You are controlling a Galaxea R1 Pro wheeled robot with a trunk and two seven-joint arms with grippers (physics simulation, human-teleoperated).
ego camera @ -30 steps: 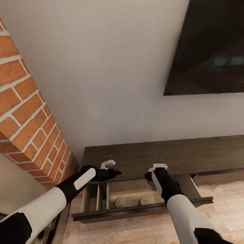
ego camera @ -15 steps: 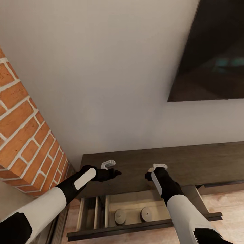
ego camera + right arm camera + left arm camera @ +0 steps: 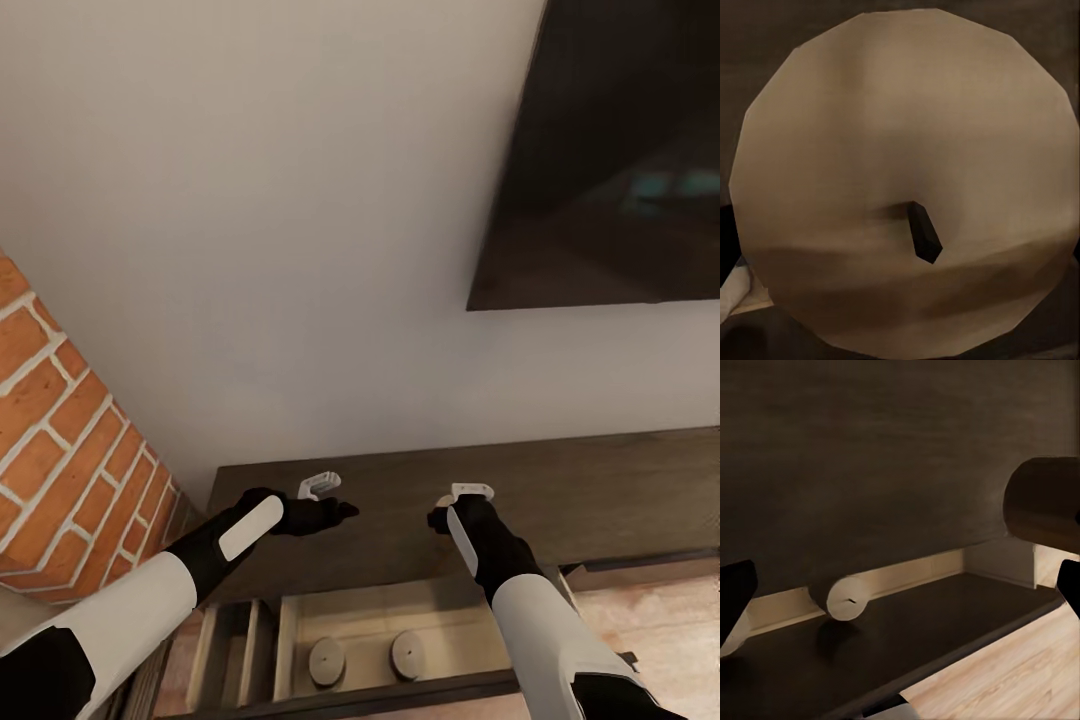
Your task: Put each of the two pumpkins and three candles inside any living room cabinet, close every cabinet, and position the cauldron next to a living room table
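Note:
The dark-brown cabinet (image 3: pixel 600 490) runs along the wall below me, with one drawer (image 3: pixel 370 620) pulled out. Two pale candles (image 3: pixel 327 660) (image 3: pixel 407 655) stand side by side on the drawer's light floor. My right gripper (image 3: pixel 437 518) hovers over the cabinet top just behind the drawer, shut on a third candle (image 3: pixel 900 187), whose round top and dark wick face the right wrist camera. My left gripper (image 3: pixel 343 510) hangs open and holds nothing, at the same height, to the left. Its view looks past its spread fingers (image 3: pixel 735 596) at one candle (image 3: pixel 847 596) in the drawer and the held candle (image 3: pixel 1042 506).
A large dark TV (image 3: pixel 610 150) hangs on the white wall above the cabinet's right part. A red brick column (image 3: pixel 70 470) stands close at the left. Wooden floor (image 3: pixel 660 620) shows right of the drawer. A narrow slatted compartment (image 3: pixel 235 640) lies left of the candles.
The whole view has shifted: cabinet and drawer now sit lower and further left in the picture, the brick column has slid left. Both arms keep the same pose, the right still holding its candle.

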